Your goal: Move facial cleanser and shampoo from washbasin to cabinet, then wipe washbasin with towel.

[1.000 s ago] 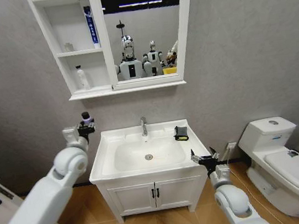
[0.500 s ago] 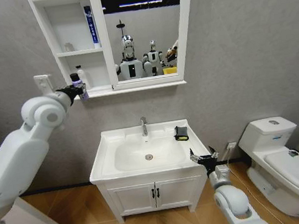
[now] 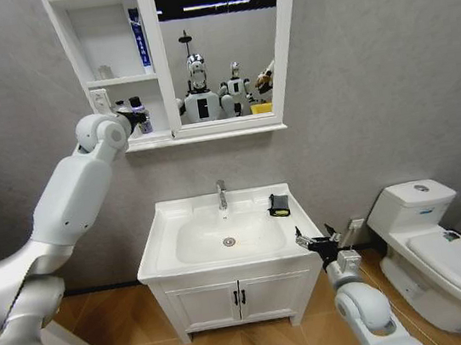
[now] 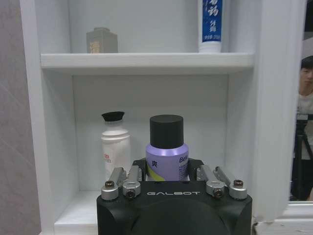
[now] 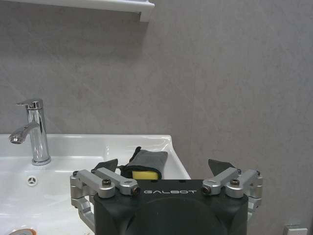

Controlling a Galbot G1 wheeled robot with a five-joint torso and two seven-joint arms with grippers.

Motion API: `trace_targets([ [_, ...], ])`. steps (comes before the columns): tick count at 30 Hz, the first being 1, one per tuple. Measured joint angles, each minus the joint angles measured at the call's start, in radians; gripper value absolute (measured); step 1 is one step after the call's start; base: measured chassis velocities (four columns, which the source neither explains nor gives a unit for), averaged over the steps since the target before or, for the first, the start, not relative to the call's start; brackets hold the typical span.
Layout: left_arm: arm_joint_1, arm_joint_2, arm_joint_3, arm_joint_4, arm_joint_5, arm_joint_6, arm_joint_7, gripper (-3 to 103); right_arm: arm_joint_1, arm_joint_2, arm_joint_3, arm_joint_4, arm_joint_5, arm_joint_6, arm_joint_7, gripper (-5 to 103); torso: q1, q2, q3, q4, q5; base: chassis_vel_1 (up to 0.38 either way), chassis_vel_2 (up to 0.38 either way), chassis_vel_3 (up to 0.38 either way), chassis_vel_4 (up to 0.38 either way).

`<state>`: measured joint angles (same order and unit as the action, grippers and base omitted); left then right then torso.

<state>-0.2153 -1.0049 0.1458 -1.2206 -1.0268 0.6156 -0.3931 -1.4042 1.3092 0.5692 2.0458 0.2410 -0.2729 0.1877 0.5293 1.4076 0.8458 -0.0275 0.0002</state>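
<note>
Placing a bottle in the cabinet [image 3: 74, 40]. The left gripper [image 3: 133, 117], raised to the cabinet's lowest compartment, is clamped on a purple bottle with a black cap [image 4: 166, 152], which stands upright at the compartment's mouth, just beside a white bottle with a black top [image 4: 116, 147] already on that shelf. To place it well, the bottle should probably be carried further in, kept upright and apart from the white bottle, and lowered until its base meets the shelf before the fingers part; a tilted release risks toppling both. The right gripper [image 5: 166, 176] waits with jaws spread below the cabinet, by the right front corner of the washbasin [image 3: 158, 234]. The towel [image 3: 279, 206] lies on the washbasin's right rim, near the chrome tap [image 3: 222, 194]. A white toilet [image 3: 448, 253] stands well to the right of the cabinet, against a grey wall.
</note>
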Motion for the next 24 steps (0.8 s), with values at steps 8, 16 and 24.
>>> trace_targets([
  [8, -0.041, -0.060, 0.014, 0.109, 0.031, -0.012, 0.034, 43, -0.002, -0.003, 0.000, -0.007, -0.001, 0.002, 0.000, 100, 0.000, 0.000, 0.000, -0.0004, 0.0001, 0.000, 0.000, 0.000, 0.000],
  [16, -0.083, -0.095, 0.027, 0.171, 0.026, 0.014, 0.032, 43, -0.014, -0.019, 0.008, -0.007, 0.012, 0.013, -0.001, 100, 0.000, 0.000, 0.000, -0.0003, 0.0001, 0.000, 0.000, 0.000, 0.000],
  [24, -0.114, -0.126, 0.040, 0.248, 0.062, 0.015, 0.058, 43, -0.007, -0.041, 0.016, -0.020, 0.030, 0.018, -0.001, 100, 0.000, 0.000, 0.000, -0.0001, 0.0002, 0.000, 0.000, 0.000, 0.000],
])
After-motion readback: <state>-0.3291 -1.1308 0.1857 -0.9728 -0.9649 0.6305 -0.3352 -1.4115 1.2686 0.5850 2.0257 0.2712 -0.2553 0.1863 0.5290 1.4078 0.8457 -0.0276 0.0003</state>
